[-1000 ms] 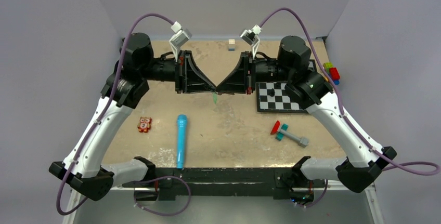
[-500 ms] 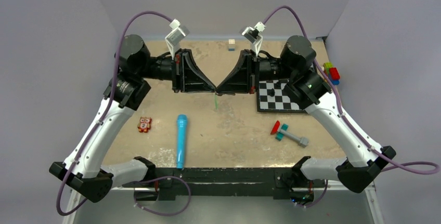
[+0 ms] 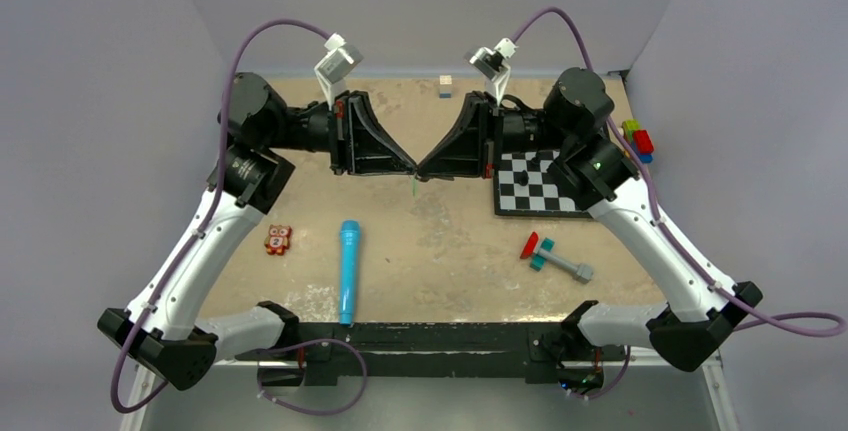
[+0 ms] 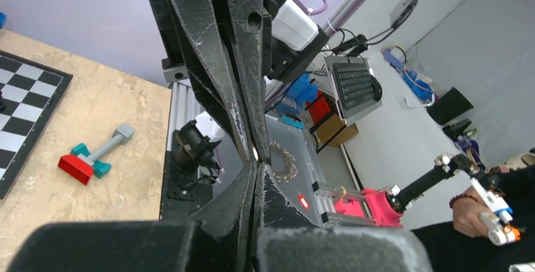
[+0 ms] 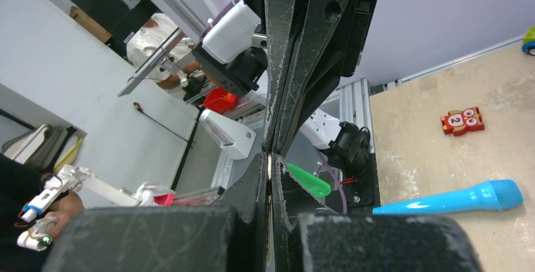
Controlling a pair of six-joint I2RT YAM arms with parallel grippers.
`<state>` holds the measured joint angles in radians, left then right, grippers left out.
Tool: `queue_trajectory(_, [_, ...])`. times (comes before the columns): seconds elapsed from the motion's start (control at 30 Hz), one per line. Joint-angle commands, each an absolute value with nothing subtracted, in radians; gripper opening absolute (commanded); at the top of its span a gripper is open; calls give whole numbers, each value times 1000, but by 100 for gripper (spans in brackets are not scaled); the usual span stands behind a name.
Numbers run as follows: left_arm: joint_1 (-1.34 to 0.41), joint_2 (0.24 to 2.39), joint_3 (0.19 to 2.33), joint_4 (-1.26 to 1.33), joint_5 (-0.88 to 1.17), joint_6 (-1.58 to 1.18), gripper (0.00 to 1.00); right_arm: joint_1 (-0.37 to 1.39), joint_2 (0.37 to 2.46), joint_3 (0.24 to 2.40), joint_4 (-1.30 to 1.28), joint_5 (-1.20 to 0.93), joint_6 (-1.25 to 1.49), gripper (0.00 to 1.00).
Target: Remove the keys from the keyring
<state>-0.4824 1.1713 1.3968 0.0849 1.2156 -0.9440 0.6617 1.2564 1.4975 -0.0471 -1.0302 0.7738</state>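
Note:
My left gripper [image 3: 408, 163] and right gripper [image 3: 426, 165] meet tip to tip above the middle of the table, both shut. A green key [image 3: 413, 188] hangs below the meeting point. It also shows in the right wrist view [image 5: 307, 180], beside the right gripper [image 5: 270, 156]. A thin metal key, seen edge on, is pinched between the right fingers [image 5: 285, 183]. In the left wrist view the left gripper [image 4: 255, 160] is shut, with a small bright bit of the keyring [image 4: 255, 153] at its tips. Most of the ring is hidden by the fingers.
On the sandy tabletop [image 3: 450, 231] lie a blue microphone [image 3: 348, 269], an owl toy [image 3: 278, 239], a red and teal toy hammer [image 3: 553, 257] and a chessboard [image 3: 538, 187]. Coloured blocks [image 3: 637, 139] sit at the right edge and a small cube [image 3: 446, 84] at the back.
Both wrists have shifted slightly toward the back of the table, still tip to tip. The left arm's elbow barely moved. Less of the hanging green key shows now.

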Motion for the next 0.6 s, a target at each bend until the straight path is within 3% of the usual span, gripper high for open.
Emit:
queue_trajectory(0.0, [-489,1146,1378,44,1057,-928,0,677,1251,1508,-66,-933,733,0])
queue_trajectory(0.57, [-505,1078,1351,3,780,-970,0,679,1236,1497,-84,-710,715,0])
